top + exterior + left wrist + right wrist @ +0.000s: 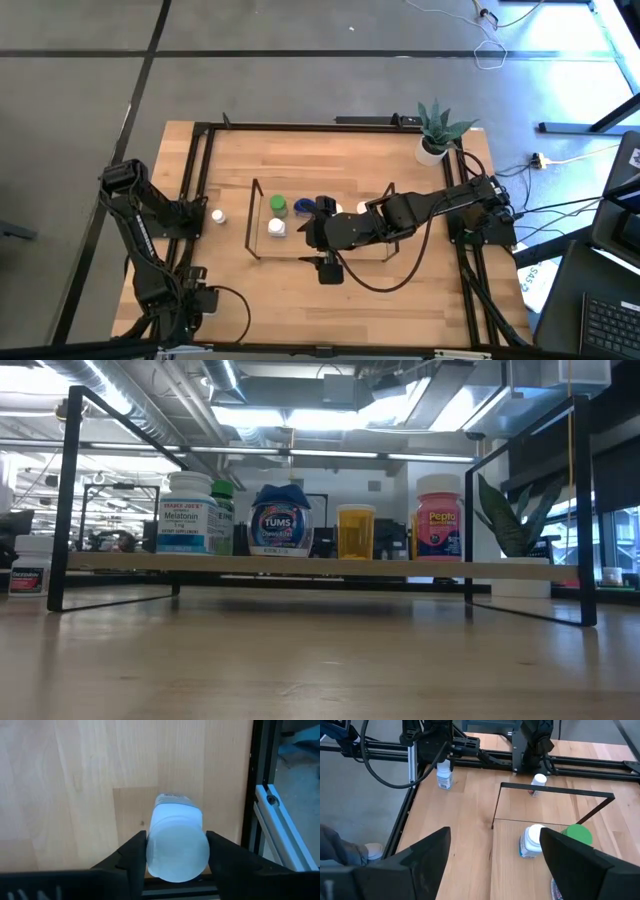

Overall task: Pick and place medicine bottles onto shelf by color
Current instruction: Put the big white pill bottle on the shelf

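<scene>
High cam looks straight down; low cam sits level at tabletop, close to the shelf [300, 566] — my wrist cams both catch the white-capped bottle [177, 845].
</scene>
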Robot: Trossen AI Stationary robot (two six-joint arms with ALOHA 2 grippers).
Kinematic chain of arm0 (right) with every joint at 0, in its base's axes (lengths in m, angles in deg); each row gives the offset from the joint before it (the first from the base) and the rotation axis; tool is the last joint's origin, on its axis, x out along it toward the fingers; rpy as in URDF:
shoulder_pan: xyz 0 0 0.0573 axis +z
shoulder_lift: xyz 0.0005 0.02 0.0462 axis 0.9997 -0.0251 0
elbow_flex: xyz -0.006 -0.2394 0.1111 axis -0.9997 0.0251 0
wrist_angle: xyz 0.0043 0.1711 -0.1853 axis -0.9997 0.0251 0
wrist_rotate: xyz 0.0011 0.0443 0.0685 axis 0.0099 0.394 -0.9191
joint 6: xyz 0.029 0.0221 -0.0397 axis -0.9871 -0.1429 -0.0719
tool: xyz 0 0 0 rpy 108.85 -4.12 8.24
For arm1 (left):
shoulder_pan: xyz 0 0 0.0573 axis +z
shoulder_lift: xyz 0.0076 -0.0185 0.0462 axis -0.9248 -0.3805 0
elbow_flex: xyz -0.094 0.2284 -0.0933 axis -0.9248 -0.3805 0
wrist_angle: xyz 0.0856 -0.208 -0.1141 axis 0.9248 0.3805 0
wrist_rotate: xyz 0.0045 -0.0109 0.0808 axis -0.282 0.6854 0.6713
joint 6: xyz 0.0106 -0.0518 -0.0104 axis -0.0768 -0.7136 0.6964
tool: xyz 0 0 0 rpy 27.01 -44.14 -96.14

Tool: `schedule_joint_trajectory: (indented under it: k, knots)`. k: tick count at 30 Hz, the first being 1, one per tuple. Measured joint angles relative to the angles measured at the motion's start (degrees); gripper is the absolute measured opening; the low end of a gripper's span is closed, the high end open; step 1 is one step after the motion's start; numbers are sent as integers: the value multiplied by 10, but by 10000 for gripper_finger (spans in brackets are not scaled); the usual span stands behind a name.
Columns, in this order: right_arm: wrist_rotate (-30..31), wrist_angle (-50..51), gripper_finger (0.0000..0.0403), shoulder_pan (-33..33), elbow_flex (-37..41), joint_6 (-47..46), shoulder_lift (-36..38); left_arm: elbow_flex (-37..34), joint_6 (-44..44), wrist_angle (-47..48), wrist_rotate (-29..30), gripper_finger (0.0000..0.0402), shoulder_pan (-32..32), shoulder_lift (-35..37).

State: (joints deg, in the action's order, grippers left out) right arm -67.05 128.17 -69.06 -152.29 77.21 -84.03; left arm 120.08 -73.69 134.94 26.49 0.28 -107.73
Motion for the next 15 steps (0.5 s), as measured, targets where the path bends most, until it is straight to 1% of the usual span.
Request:
schedule_joint_trajectory:
  k: [3, 8, 15]
  knots:
    - [0, 0, 307, 0, 0, -2, 0, 0, -6, -1, 0, 160, 0, 0]
    - [0, 0, 307, 0, 0, -2, 0, 5, -16, -2, -6, 160, 0, 0]
    - [0, 0, 307, 0, 0, 0, 0, 47, -30, 17, -7, 159, 8, 0]
